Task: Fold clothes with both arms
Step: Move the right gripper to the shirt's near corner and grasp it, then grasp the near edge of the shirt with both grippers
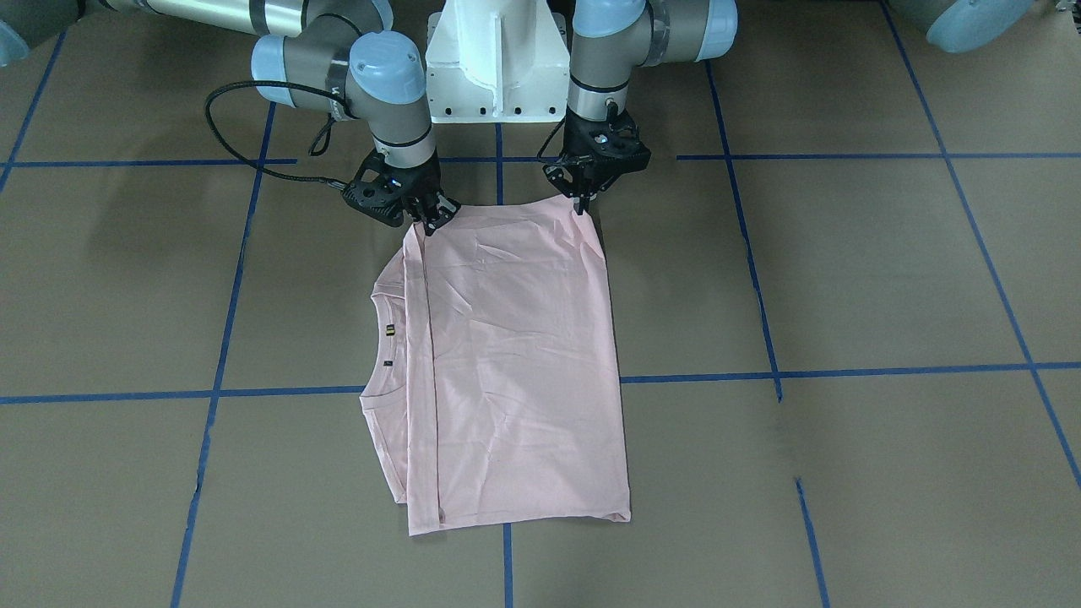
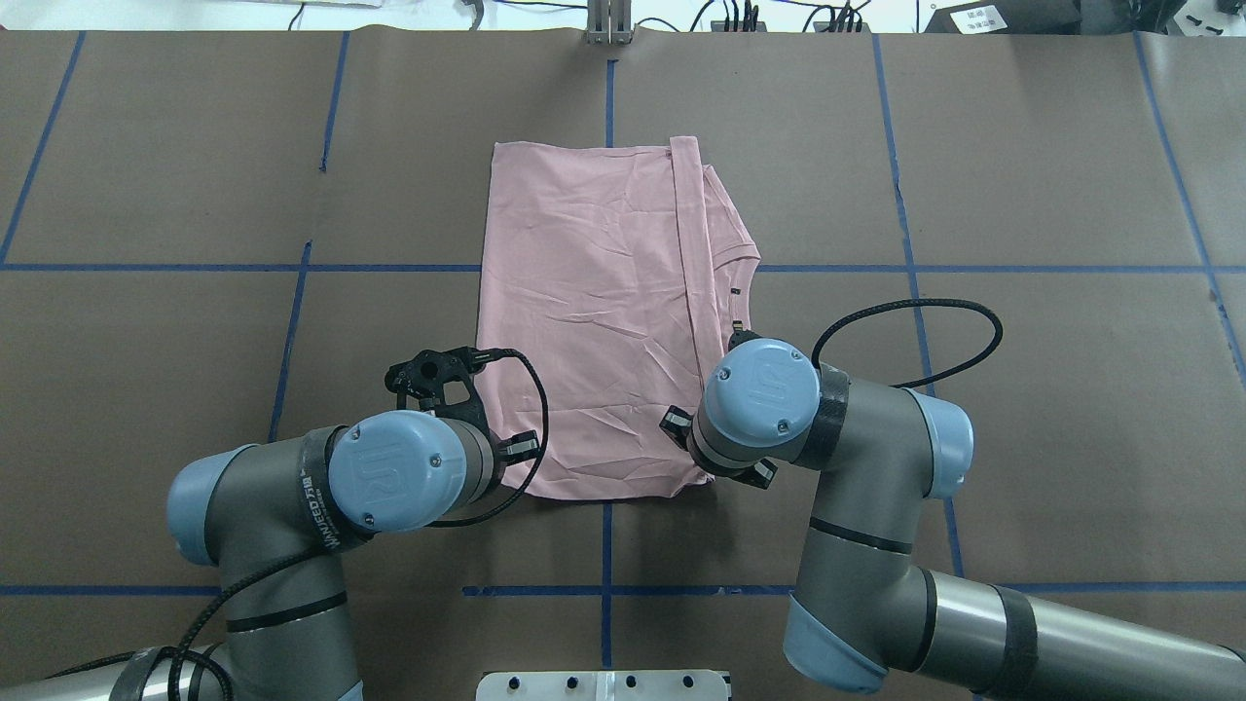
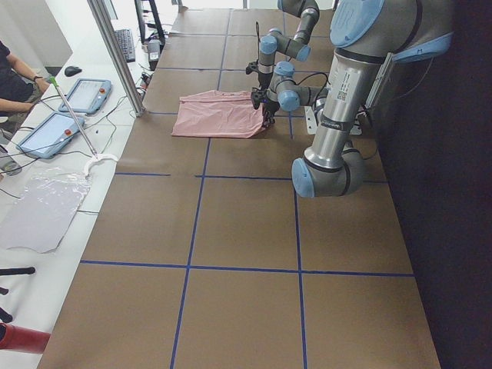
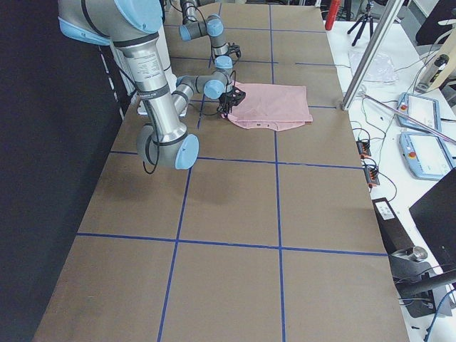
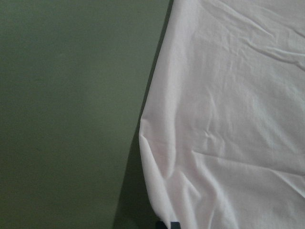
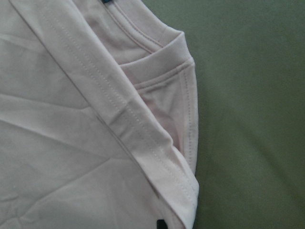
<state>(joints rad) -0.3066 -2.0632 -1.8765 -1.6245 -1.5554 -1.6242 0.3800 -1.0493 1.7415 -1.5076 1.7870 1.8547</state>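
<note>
Left gripper (image 1: 582, 201): I see its fingers pressed together, pinching the T-shirt (image 1: 515, 355) at one near corner.
Right gripper (image 1: 437, 216): closing on the other near corner, on the folded hem strip (image 1: 422, 422).
T-shirt: flat on the table (image 1: 844, 270), plain side up, stretching away from both grippers.
Collar (image 1: 384, 346): on the right gripper's side, beyond the strip.

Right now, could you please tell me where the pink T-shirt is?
In the overhead view the T-shirt lies mid-table just ahead of the robot, with the left tool and right tool at its two nearest corners.
</note>
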